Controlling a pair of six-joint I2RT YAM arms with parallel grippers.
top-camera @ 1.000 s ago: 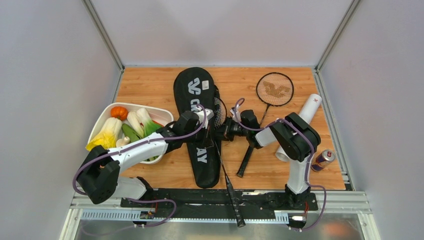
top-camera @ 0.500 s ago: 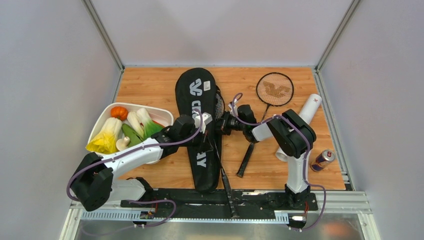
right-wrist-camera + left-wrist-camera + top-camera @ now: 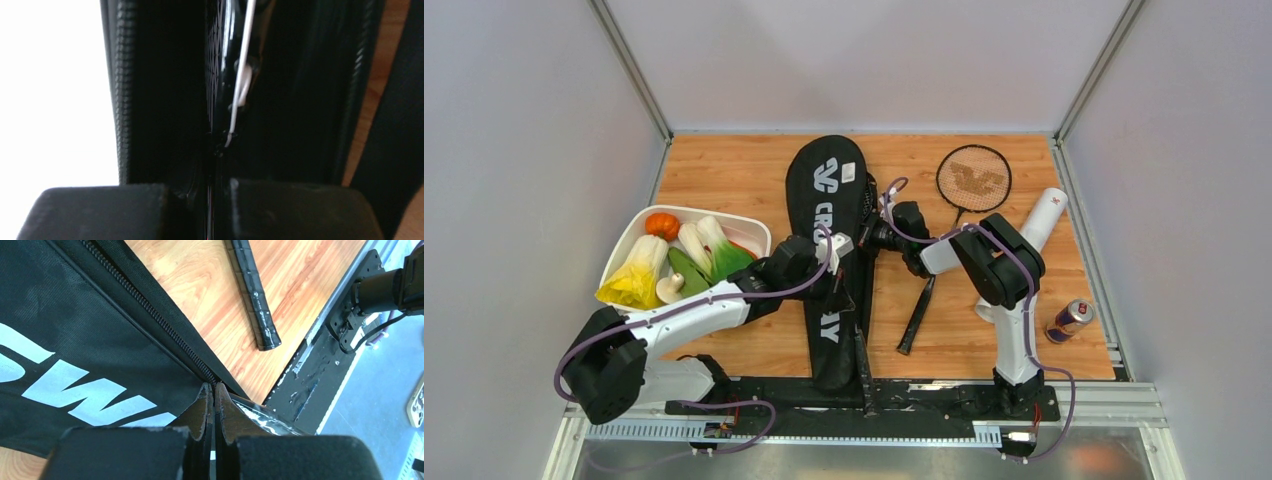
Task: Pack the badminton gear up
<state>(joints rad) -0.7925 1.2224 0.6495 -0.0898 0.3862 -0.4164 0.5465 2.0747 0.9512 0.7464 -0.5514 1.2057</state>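
Note:
The black racket bag [image 3: 826,182] lies lengthwise at mid table. My left gripper [image 3: 842,268] is shut on its zipper edge [image 3: 165,325], which runs straight into the closed jaws [image 3: 212,389]. My right gripper [image 3: 877,236] is shut on the rim of a black racket [image 3: 216,75] whose head is inside the bag's opening. That racket's handle [image 3: 862,370] sticks out toward the arm bases. A second racket [image 3: 972,178] lies to the right with its handle [image 3: 256,300] on the wood. A white tube [image 3: 1049,210] lies far right, partly behind the right arm.
A white tray [image 3: 754,228] of toy vegetables stands at the left, beside the left arm. A drink can [image 3: 1072,318] lies at the right edge. The black base rail [image 3: 944,392] runs along the near edge. Grey walls close in three sides.
The bag's far end has swung to the right. The held racket has gone farther into the bag, its handle drawn up the table. The right gripper has moved farther away, the left one nearer.

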